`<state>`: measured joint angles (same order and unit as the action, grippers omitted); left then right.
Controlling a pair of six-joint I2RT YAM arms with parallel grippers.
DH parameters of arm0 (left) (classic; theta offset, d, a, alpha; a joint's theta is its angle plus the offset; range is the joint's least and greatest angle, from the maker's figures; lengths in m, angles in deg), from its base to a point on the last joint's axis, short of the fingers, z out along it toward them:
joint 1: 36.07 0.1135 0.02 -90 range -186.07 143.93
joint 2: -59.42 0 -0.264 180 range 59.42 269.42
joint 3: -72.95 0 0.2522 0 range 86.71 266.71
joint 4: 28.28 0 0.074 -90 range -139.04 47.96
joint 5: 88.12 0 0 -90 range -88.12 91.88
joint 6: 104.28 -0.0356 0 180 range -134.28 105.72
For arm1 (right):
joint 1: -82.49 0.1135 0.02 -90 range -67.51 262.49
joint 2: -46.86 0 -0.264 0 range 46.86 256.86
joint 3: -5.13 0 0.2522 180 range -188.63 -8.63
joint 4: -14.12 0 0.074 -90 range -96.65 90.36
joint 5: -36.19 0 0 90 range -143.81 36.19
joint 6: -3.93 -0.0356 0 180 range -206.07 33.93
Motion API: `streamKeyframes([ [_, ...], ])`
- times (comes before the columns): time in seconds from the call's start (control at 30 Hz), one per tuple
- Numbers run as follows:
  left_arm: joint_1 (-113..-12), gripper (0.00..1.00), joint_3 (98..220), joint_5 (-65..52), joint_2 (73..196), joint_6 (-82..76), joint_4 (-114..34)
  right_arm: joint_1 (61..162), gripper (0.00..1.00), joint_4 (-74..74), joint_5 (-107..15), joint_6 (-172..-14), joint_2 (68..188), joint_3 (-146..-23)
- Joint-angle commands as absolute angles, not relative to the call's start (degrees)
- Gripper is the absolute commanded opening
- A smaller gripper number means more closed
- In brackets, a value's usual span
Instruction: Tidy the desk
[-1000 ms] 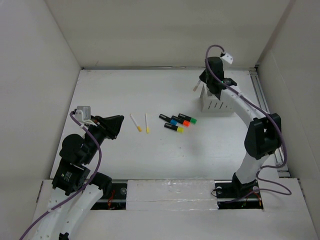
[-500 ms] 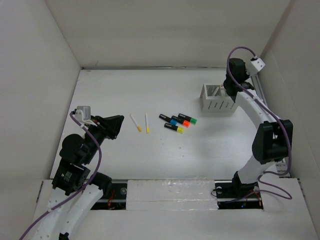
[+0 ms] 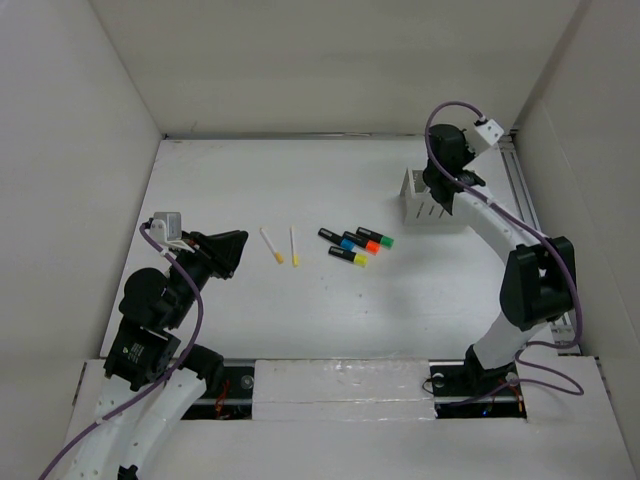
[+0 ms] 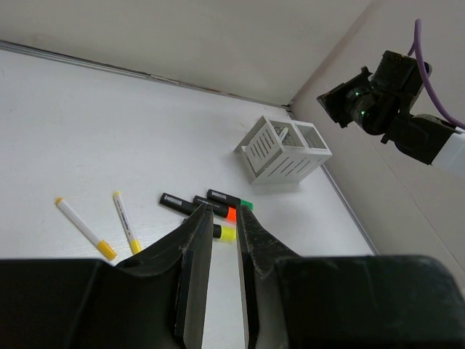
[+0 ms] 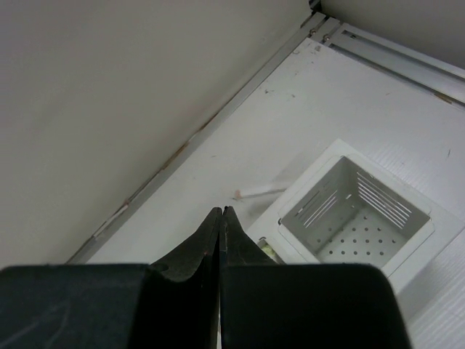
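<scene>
**Hovering Empty Above the Box**

The desk (image 3: 250,180) fills the enclosure floor, its rail along the right side. The right gripper (image 5: 220,212) hangs over the slotted box (image 3: 428,213), fingers pressed together on nothing. The left gripper (image 4: 223,214) sits near the desk's left edge with a narrow gap between its fingers, also empty. Four highlighters (image 3: 346,254) lie bunched mid-desk, with two yellow-capped pens (image 3: 271,246) beside them. A thin white stick (image 5: 256,192) appears to lie just beyond the box. The likeliest mishap is that a low swing toward the highlighters clips the light box's rim and shoves or tips it. A grab at the bunched highlighters could also scatter them.
</scene>
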<state>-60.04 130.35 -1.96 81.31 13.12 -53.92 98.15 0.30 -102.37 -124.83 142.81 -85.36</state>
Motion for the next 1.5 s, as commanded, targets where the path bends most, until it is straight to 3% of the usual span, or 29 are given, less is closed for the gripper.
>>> streamKeyframes([
  [0.0,-60.2,0.16,131.4,-2.3,81.0,12.5,-51.8,98.1,0.00,4.7,-104.0,-124.0,142.3,-84.0],
  [0.5,-60.2,0.16,131.4,-2.3,81.1,12.4,-51.7,98.7,0.00,1.2,-92.4,-127.1,141.7,-84.7],
  [0.93,-60.2,0.17,131.4,-2.8,81.6,12.4,-51.4,117.6,0.01,-4.3,-71.1,-127.5,137.5,-76.8],
  [1.13,-60.2,0.17,131.2,-2.8,80.9,12.5,-51.4,127.7,0.26,-10.7,-70.7,-124.7,139.5,-74.7],
  [1.3,-60.2,0.17,131.3,-2.9,80.8,12.4,-51.4,130.9,0.59,-13.1,-73.0,-124.3,139.1,-71.0],
  [1.47,-60.2,0.17,131.3,-2.7,80.4,12.4,-51.4,130.4,0.69,-13.5,-70.4,-122.5,142.3,-70.1],
])
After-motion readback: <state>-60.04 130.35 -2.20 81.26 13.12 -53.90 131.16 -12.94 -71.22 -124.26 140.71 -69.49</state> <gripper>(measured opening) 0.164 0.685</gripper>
